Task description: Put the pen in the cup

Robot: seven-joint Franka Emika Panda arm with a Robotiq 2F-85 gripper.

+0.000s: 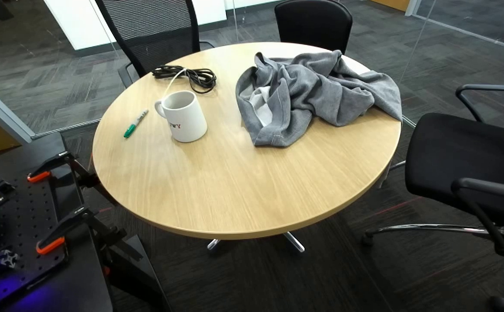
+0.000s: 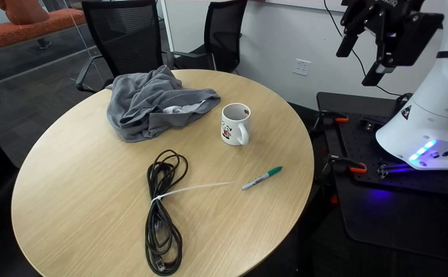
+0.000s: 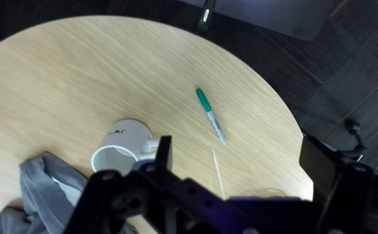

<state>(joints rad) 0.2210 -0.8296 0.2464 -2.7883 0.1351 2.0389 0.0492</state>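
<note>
The pen is a marker with a green cap and grey body. It lies flat on the round wooden table, and it shows in both exterior views [image 1: 136, 124] [image 2: 262, 178] and in the wrist view [image 3: 210, 115]. The cup is a white mug [image 1: 188, 121] standing upright beside the pen; it also shows in an exterior view [image 2: 230, 129] and in the wrist view [image 3: 129, 138], partly hidden by a finger. My gripper [image 2: 359, 61] is raised high, away from pen and cup. In the wrist view the gripper [image 3: 241, 159] has its fingers wide apart with nothing between them.
A black cable bundle [image 2: 164, 227] with a white tie [image 2: 197, 187] lies near the pen. A crumpled grey cloth [image 1: 304, 91] lies on the table [image 1: 234, 186] beside the mug. A black robot stand [image 2: 385, 215] with clamps stands near the table's edge. Chairs [image 1: 473, 151] surround the table.
</note>
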